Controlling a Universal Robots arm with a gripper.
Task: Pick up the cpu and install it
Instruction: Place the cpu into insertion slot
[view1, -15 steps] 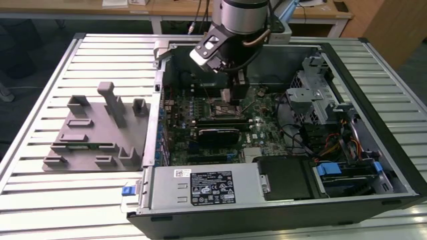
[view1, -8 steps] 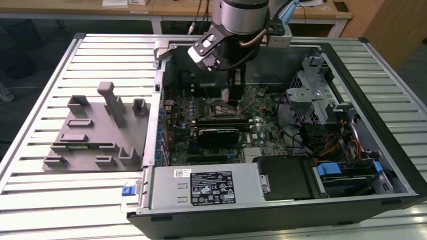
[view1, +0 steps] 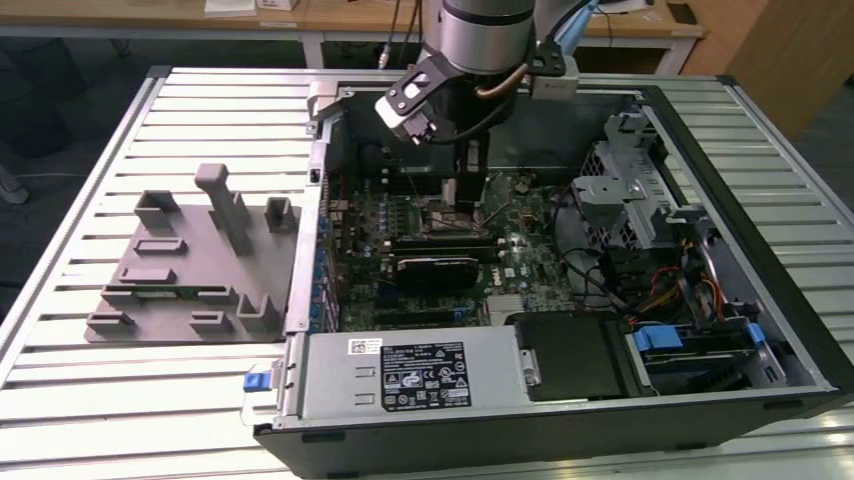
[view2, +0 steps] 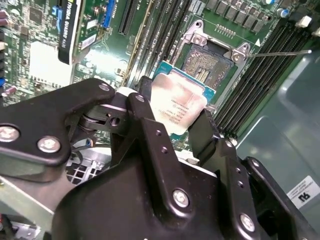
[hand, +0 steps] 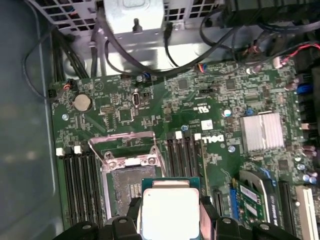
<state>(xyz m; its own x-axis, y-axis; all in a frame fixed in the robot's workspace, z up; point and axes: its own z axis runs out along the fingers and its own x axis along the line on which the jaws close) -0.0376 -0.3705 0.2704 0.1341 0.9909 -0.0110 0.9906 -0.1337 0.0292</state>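
**Over the open motherboard socket, a robot gripper is holding the cpu**

Inside an opened computer case (view1: 787, 300) lying on a slatted metal table (view1: 80, 400), the robot arm (view1: 481, 40) is reaching down toward the green motherboard (view1: 521, 260). In the second wrist view the gripper (view2: 172, 104) is pinching the cpu (view2: 179, 102) by two opposite edges. Its black fingers (view2: 145, 107) are spread only as wide as the chip itself. The cpu is riding flat with its shiny metal top facing up. This edge grip is probably keeping the underside free so the chip can go down level.

The chip is hanging at the near edge of the socket (view2: 207, 65), partly overlapping it. Most of the socket's contact field is showing beyond it, so the chip is not sitting squarely in place. It is not touching the socket frame. The thin retention lever (view2: 280, 54) is sticking out to the side, leaving the opening unobstructed.

At the exterior view's left, a grey plastic fixture (view1: 187, 270) is sitting on the table, well apart from the gripper.
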